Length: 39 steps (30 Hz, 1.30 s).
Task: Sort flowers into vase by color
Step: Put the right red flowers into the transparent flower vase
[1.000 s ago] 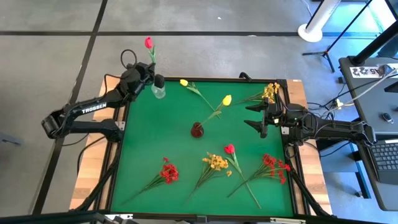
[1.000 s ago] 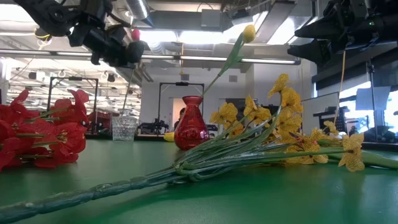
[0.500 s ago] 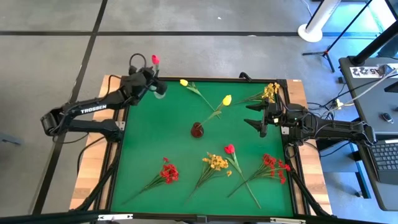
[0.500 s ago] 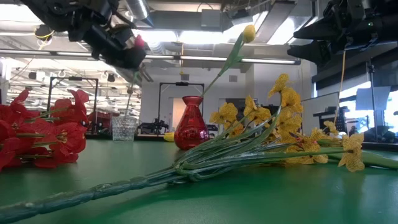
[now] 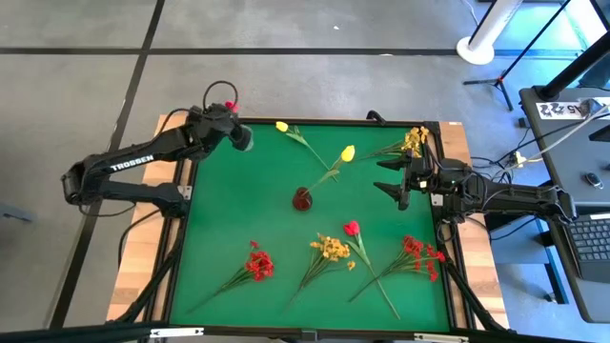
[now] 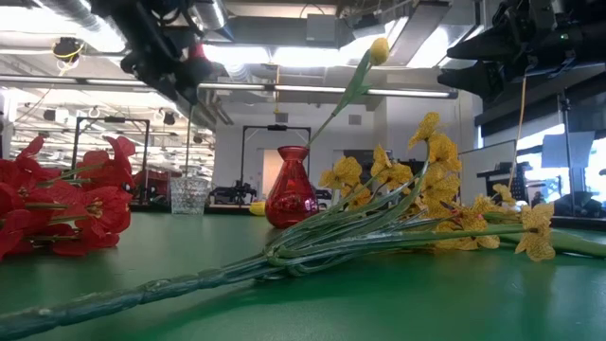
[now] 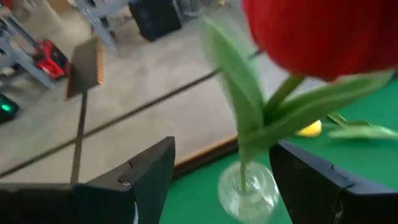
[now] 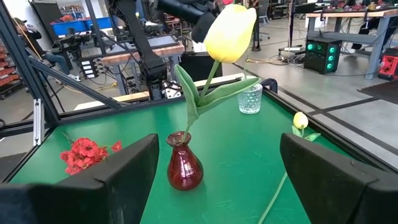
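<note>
One red tulip (image 7: 323,34) above clear vase (image 7: 250,193)

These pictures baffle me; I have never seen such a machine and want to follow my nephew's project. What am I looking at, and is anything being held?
Two dark robot arms work at a green table. One camera looks straight down from above, one looks level across the table top, and one sits on each wrist.

The left gripper hangs over a clear glass vase at the far left corner, fingers apart, with a red tulip standing in the vase between them, not gripped.

The right gripper waits open at the right edge, holding nothing.

A red vase in the middle holds a yellow tulip. Other red and yellow flowers lie loose on the table.
</note>
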Available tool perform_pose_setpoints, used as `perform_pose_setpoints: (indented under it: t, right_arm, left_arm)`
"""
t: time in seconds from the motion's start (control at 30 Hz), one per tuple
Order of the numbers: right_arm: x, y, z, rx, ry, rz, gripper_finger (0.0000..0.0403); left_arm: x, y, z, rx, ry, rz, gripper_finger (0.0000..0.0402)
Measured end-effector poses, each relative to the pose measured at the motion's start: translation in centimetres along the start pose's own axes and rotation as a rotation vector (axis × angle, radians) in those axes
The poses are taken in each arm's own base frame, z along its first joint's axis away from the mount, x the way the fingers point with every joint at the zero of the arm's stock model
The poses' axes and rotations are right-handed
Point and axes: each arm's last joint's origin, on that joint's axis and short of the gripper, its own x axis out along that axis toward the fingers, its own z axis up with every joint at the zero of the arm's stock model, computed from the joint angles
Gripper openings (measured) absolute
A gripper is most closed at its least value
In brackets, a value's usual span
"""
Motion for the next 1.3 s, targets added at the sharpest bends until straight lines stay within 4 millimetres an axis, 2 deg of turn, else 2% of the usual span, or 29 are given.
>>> perform_pose_setpoints:
  t: [0.47, 0.6, 0.77, 0.9, 1.1, 1.3]
  right_arm:
    - [-0.1, 0.0, 0.1, 0.000, -0.004, 0.001, 0.0332]
    - [-0.5, 0.2, 0.9, 0.002, 0.033, 0.041, 0.0332]
    - [-1.7, 1.0, 1.9, 0.028, 0.261, 0.235, 0.0332]
    - [-2.2, 1.4, 1.8, 0.131, 0.475, 0.330, 0.0332]
    - [-1.4, 2.2, 0.0, 0.333, 0.779, 0.428, 0.0332]
    - [-0.5, 5.1, -1.2, 0.330, 0.929, 0.501, 0.0332]
  left_arm:
    - [-4.5, 0.5, -1.2, -0.048, 0.135, -0.080, 0.0256]
    - [-5.9, 0.5, -1.5, -0.089, 0.167, -0.233, 0.0256]
    - [-8.2, -1.0, -1.7, -0.050, 0.198, -0.547, 0.0251]
    - [-10.0, -2.2, -1.8, -0.003, 0.141, -0.698, 0.0243]
    - [-12.0, -3.2, -1.4, -0.031, 0.055, -0.832, 0.0234]
    - [-12.5, -3.7, -1.6, -0.040, 0.021, -0.816, 0.0234]
